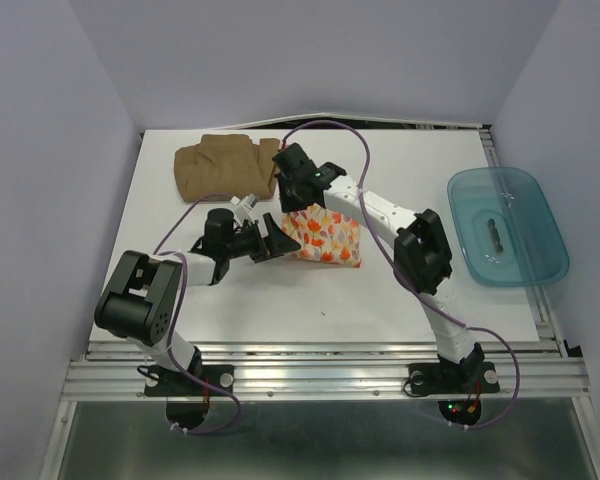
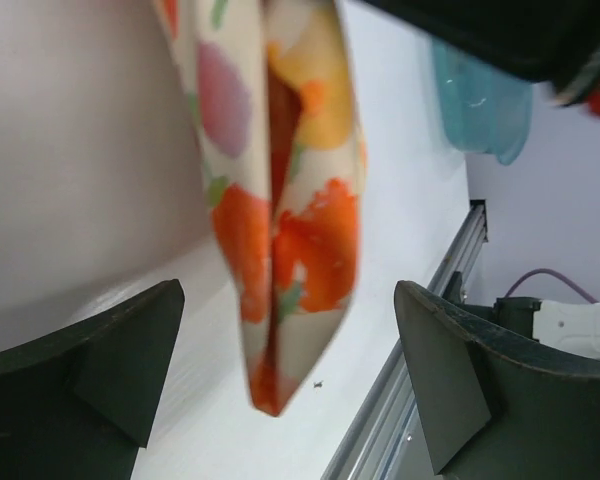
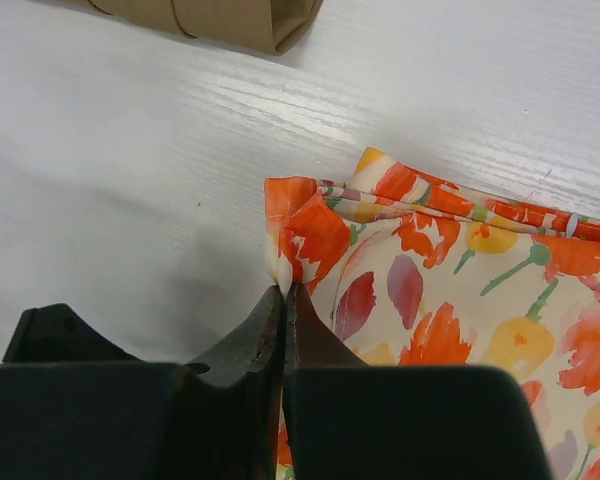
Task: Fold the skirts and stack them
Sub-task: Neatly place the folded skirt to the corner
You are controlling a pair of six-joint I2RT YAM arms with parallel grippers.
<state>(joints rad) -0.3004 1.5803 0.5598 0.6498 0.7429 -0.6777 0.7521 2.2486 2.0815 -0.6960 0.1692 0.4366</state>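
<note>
While the right hand (image 3: 283,290) is clamped on a corner of the leaf-print skirt (image 1: 325,237) mid-table, the left hand (image 1: 278,240) hovers spread apart just left. Folding step; next, probably grip the hanging edge. The tan skirt (image 1: 223,165) lies far left.

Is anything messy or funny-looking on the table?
Yes. The leafy skirt in the middle is bunched up, not flat, with one corner pinched in the right gripper. The brown skirt at the back looks a bit rumpled. The teal tub on the right sticks out past the edge of the table.
</note>
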